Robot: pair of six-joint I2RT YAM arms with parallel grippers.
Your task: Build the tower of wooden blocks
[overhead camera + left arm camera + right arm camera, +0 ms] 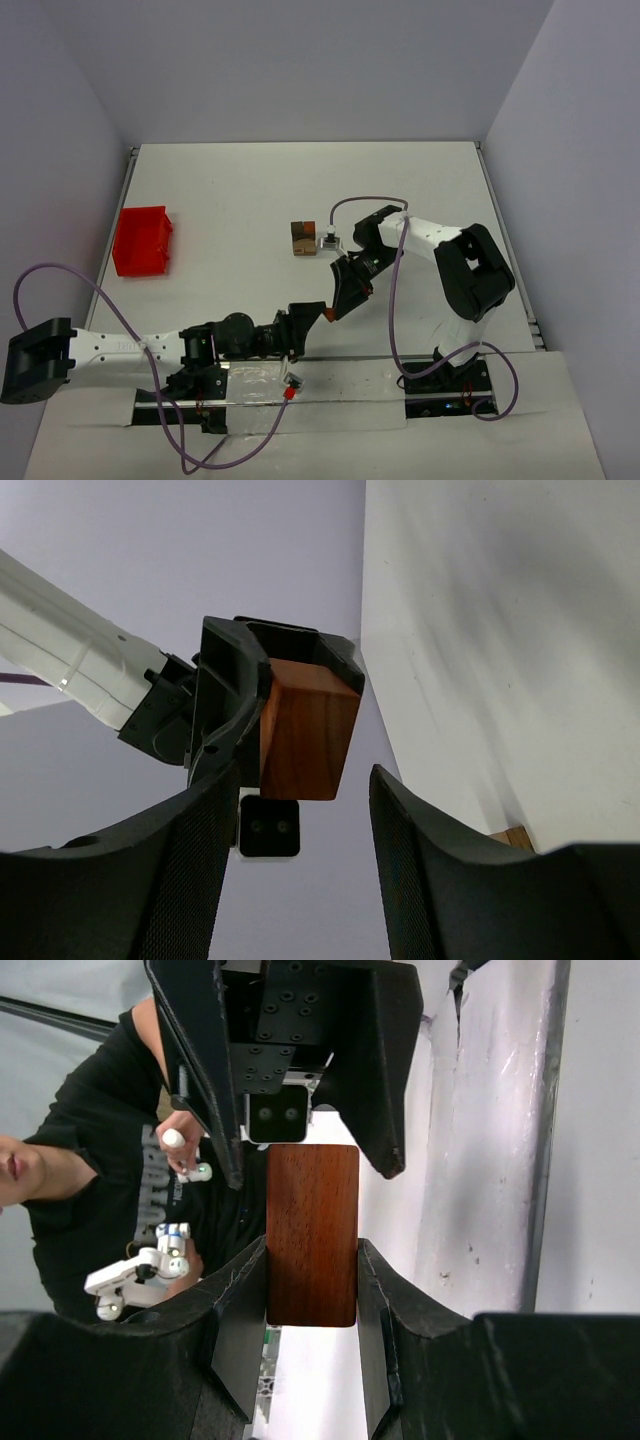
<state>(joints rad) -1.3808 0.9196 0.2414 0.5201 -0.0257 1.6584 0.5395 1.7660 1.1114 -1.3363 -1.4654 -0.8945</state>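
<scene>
Seen from above, a red bin (143, 240) sits at far left, well apart. At lower centre our left gripper (300, 825) is spread wide and empty, facing the right gripper (312, 1260). That one pinches a reddish-brown block (312, 1200) by its sides, we judge for a handover. The small wood block tower (302, 238) stands at centre, just above both grippers. The right arm's purple cable (370, 198) loops near it.
</scene>
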